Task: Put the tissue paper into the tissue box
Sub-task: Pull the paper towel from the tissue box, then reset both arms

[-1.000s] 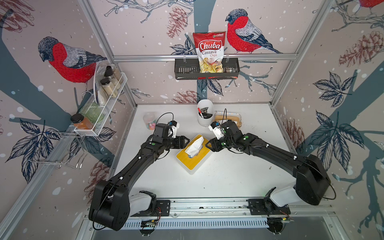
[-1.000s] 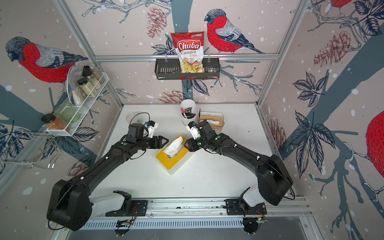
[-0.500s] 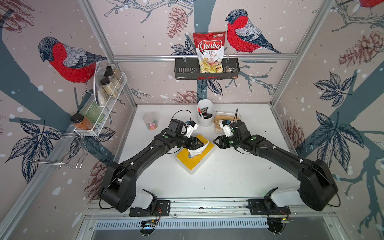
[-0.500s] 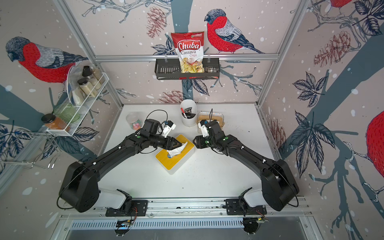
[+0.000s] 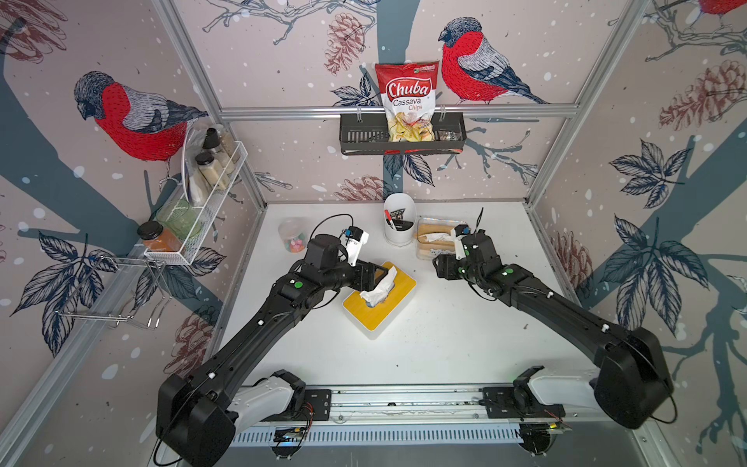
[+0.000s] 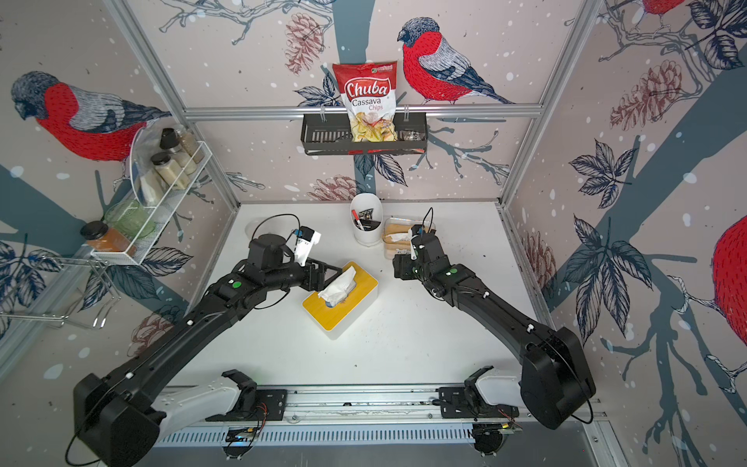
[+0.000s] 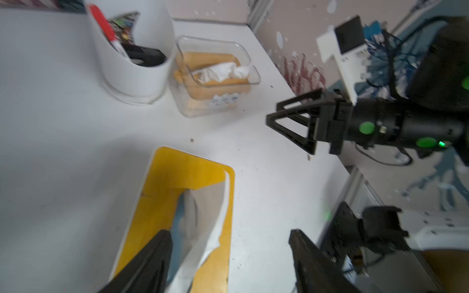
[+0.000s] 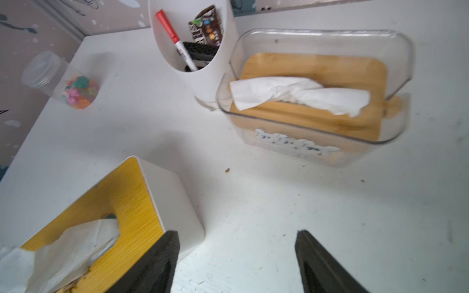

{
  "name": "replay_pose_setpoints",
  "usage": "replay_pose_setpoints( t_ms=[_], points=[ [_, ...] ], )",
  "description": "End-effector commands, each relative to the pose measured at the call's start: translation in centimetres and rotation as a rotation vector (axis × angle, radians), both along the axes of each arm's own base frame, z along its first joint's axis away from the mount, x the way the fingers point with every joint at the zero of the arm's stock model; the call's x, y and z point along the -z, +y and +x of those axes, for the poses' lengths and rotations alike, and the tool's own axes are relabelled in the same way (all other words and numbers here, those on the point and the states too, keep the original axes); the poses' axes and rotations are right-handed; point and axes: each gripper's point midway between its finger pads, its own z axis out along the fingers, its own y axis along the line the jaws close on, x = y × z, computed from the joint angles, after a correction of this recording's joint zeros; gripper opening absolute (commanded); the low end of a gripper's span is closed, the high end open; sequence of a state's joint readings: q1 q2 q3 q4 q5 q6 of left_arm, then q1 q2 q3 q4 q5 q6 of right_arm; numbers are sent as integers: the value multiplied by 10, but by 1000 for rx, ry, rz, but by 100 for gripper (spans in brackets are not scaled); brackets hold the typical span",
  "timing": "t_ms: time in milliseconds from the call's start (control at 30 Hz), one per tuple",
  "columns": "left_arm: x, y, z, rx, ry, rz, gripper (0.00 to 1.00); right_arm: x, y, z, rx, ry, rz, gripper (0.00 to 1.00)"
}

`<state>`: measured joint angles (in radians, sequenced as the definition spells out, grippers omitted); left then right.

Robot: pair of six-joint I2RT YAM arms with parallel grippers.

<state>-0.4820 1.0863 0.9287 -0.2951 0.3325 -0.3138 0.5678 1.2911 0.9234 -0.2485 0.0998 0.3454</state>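
Observation:
The tissue box (image 5: 400,285) (image 6: 323,311) has a white body and a yellow lid and sits mid-table. White tissue paper (image 5: 380,289) (image 6: 339,287) stands crumpled out of its lid slot. My left gripper (image 5: 386,275) (image 6: 337,275) hovers open over the box's far end. In the left wrist view the tissue paper (image 7: 203,215) lies beside one finger of the left gripper (image 7: 229,233), not pinched. My right gripper (image 5: 438,267) (image 6: 398,265) (image 8: 237,233) stands open and empty over bare table, right of the box (image 8: 132,182).
A clear container (image 5: 438,238) (image 8: 317,101) with a wooden lid and a tissue on it stands at the back right. Beside it are a white cup (image 5: 399,220) with a marker and a candy jar (image 5: 293,238). Wall racks hang left and behind.
The left gripper moved from the box's left side onto the tissue, closed somewhat, then opened wide. The right gripper drew back to the right, away from the box, and opened wider.

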Motion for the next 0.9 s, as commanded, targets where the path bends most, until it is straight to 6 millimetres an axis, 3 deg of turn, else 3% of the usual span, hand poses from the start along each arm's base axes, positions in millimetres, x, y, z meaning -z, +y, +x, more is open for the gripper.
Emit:
replay_pose_setpoints(
  t_ms=[0,67,100,233,400,567,733,867],
  points=[
    [-24,59,43,-394,-191,66,84,-17,-46,17,212,-121,-133,86],
    [-37,78,50,-506,-289,40,90,-17,-65,22,289,-160,-181,90],
    [-43,90,52,-575,-342,22,94,-26,-77,23,332,-201,-182,92],
    [-42,139,52,-828,-519,-2,96,-29,-120,29,484,-260,-186,95],
    [-21,204,43,-1035,-699,149,96,-21,-163,25,605,-305,-131,100],
    [10,251,40,-1141,-725,346,96,-14,-203,21,732,-374,-110,100],
    [50,242,49,-983,-731,395,96,-9,-220,23,736,-457,-190,100],
    [54,230,63,-879,-719,378,96,9,-219,28,660,-506,-174,100]
  ],
)
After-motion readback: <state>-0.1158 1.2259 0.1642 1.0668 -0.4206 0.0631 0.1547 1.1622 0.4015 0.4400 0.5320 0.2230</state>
